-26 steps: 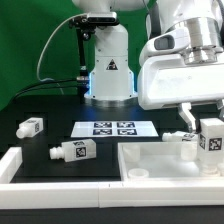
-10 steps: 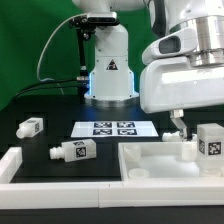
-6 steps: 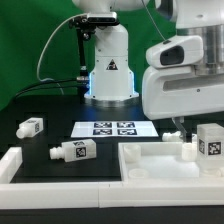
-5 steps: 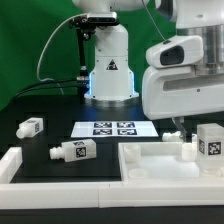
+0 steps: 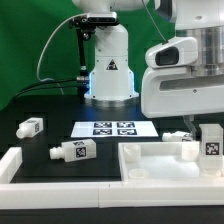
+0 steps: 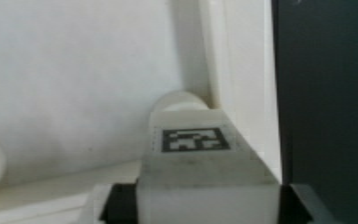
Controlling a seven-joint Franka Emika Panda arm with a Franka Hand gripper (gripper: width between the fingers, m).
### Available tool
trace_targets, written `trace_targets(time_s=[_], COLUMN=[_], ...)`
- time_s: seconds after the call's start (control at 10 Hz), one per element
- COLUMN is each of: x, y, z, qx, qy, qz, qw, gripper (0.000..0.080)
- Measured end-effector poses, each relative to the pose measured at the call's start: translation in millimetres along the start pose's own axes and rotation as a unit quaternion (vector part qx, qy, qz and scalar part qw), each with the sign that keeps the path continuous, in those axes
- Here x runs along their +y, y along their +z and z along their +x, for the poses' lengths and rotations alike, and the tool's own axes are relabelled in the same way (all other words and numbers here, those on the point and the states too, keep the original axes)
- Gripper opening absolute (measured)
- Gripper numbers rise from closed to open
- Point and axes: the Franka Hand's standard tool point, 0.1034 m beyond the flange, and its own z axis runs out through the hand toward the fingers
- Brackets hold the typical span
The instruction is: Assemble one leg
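1. Round turns your gripper since a moment ago, pinching the leg.
2. Leg's long axis is vertical, straight under the wrist, at the tabletop's near corner, exterior view's right.

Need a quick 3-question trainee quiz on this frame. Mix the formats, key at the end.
1. True or false: a leg lies on the marker board.
2. How many legs lie on the table at the exterior view's left, off the tabletop?
3. The tagged leg in the wrist view sits: A) on the marker board, B) between the fingers of the gripper, C) flat on the table.
Key: 1 false. 2 two, one and another. 3 B.
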Motion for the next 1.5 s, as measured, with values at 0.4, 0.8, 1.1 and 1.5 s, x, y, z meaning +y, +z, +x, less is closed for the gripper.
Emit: trace_targets(time_s=[0.4,0.8,1.1,1.5], x=[0.5,-6.3,-5.0,-4.6], y=[0.8,2.0,1.6,-0.1], z=[0.6,-1.8,-0.3,1.0], qx=[0.019,0.015,0.021,0.03], qy=[0.251,0.531,0.462,0.251], qz=[0.014,0.026,0.025,0.018], qw=[0.968,0.847,0.886,0.967], gripper=[0.0285,0.0286,0.0334,0.0625])
